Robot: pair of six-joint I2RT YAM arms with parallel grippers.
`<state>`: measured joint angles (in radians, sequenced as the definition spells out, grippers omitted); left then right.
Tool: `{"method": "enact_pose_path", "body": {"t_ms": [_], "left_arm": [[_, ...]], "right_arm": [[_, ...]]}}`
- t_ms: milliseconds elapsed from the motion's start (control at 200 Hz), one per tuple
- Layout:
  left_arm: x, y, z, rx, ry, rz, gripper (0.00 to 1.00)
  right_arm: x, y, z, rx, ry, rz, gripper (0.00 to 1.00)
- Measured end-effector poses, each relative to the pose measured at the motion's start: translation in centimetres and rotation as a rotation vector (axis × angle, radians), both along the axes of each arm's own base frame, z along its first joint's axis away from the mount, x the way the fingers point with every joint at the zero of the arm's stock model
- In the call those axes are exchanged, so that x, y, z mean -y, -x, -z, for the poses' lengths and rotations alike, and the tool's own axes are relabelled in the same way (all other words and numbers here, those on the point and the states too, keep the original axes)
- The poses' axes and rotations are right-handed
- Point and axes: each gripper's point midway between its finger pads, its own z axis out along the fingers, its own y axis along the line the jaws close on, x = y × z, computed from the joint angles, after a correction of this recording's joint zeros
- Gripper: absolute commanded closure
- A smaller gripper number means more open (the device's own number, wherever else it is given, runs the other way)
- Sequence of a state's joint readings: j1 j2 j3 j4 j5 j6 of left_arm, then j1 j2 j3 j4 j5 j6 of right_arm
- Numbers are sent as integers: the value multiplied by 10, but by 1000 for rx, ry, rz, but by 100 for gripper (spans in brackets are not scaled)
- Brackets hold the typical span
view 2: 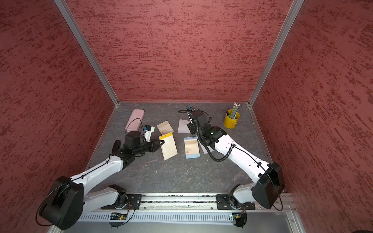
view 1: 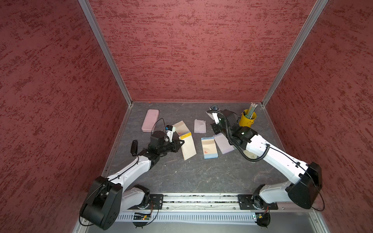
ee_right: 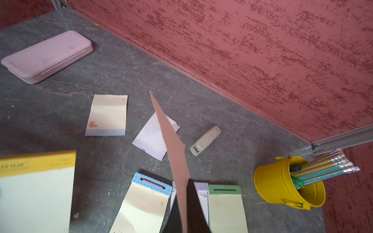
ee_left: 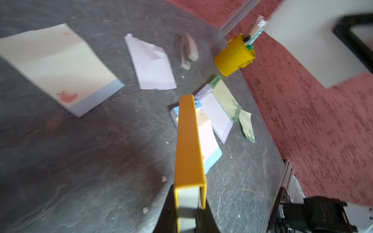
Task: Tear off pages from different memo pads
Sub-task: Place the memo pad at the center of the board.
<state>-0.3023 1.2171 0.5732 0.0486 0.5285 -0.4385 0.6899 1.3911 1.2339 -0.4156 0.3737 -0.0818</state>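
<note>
Grey stone-look surface (view 1: 181, 177), bare along the near edge. Next out, four in a row, long axes running near to far: yellow-topped memo pad (view 1: 188, 148), blue-topped pad (view 1: 209, 147), lilac pad (view 1: 223, 144), green pad (ee_right: 226, 209) last, hidden under the right arm in both top views. Pale green page (ee_left: 247, 125) just beside the green pad. Left fingers (view 1: 180, 143) pressed together on the yellow binding strip, gripping from the pad's left end; pad lifted off the table.

Beyond the row, two loose pages lying flat and apart: cream page with blue edge (ee_right: 108, 115) and lilac page (ee_right: 155, 137). Right fingers (ee_right: 193, 201) pinching a torn page (ee_right: 171, 137), seen edge-on, long axis pointing towards the far wall, over the gap between lilac page and stapler (ee_right: 205, 140).

Likely next: laying that page down. Right arm alone in reach; left well apart and occupied. Bare room behind the lilac page, between pink case (ee_right: 46, 55) and yellow bucket (ee_right: 282, 181); best kept off stapler and bucket.
</note>
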Motion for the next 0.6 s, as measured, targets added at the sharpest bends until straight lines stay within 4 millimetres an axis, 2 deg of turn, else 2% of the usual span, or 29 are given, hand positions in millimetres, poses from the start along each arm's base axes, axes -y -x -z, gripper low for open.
{"method": "enact_pose_path", "body": {"t_ms": [100,150,276,346,476,601], "left_arm": [[-15,-19,14,-172,41,-31,100],[-15,-22,25,-245,51,-22,100],[5,-9,54,-413,53,59,100],[19,-1,64,-458,40,100,100],[42,0,66,-465,27,151,100],[47,-8,66,-443,2,140,100]], "right_arm": [[-1,2,9,-24,-13,2,100],[-1,4,13,-36,-21,1,100],[-2,7,23,-65,-41,3,100],[-3,8,28,-79,-48,5,100],[-3,12,35,-103,-59,3,100],[-4,13,38,-113,-70,0,100]]}}
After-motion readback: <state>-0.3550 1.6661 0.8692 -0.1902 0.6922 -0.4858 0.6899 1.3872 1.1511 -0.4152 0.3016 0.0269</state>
